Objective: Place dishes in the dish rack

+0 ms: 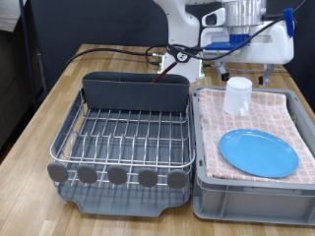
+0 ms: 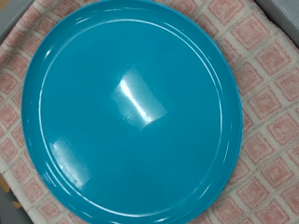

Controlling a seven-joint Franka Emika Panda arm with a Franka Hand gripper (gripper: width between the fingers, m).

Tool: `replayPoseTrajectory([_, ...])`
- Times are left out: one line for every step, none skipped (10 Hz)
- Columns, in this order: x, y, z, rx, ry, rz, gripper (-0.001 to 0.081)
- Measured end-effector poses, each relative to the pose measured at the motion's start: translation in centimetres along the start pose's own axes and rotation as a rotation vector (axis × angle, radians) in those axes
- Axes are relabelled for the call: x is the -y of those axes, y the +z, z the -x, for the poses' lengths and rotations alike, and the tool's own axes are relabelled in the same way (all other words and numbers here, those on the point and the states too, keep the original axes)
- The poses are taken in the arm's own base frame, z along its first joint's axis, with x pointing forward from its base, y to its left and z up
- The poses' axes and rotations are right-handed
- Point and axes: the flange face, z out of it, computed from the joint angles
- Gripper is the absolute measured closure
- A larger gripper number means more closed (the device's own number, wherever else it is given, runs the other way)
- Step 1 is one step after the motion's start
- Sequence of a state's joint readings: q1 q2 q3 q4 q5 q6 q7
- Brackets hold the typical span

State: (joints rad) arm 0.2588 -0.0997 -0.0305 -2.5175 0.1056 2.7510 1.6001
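Note:
The light-blue plate (image 1: 258, 152) lies flat on the pink checkered cloth in the grey bin at the exterior view's right. It fills the wrist view (image 2: 131, 107), seen from straight above. The white mug (image 1: 236, 95) stands upside down on the cloth behind the plate. The dish rack (image 1: 123, 138), a silver wire grid in a dark grey tray, stands at the left with nothing on its wires. Its grey utensil compartment (image 1: 135, 93) is at the back. The gripper (image 1: 243, 22) hangs low over the back of the bin, near the mug; its fingers show beneath its body. The wooden spoon is not clearly visible.
The grey bin (image 1: 246, 197) sits right beside the rack on a wooden table (image 1: 34, 128). Black cables (image 1: 157, 57) lie behind the rack near the robot's white base (image 1: 187, 29). A dark panel stands at the far left.

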Motion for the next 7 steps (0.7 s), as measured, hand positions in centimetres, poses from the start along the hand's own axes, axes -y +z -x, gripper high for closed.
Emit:
replayPoseTrajectory([-0.5,1.2,-0.7,0.019,0.010,0.002,0.0004])
replayPoseTrajectory([-0.9,2.2,-1.3,0.037,0.013,-0.003,0.0004])
replayPoseTrajectory([-1.4,3.1,-1.9,0.052,0.010,-0.012,0.0004])
replayPoseTrajectory([-1.8,3.8,-2.4,0.063,0.003,-0.019,0.0004])
replayPoseTrajectory([-2.2,4.4,-2.8,0.072,-0.003,-0.024,0.0004])
replayPoseTrajectory([-2.5,5.1,-3.1,0.081,-0.008,-0.032,0.0004])
replayPoseTrajectory([-3.0,5.7,-3.3,0.093,-0.016,-0.039,0.0004])
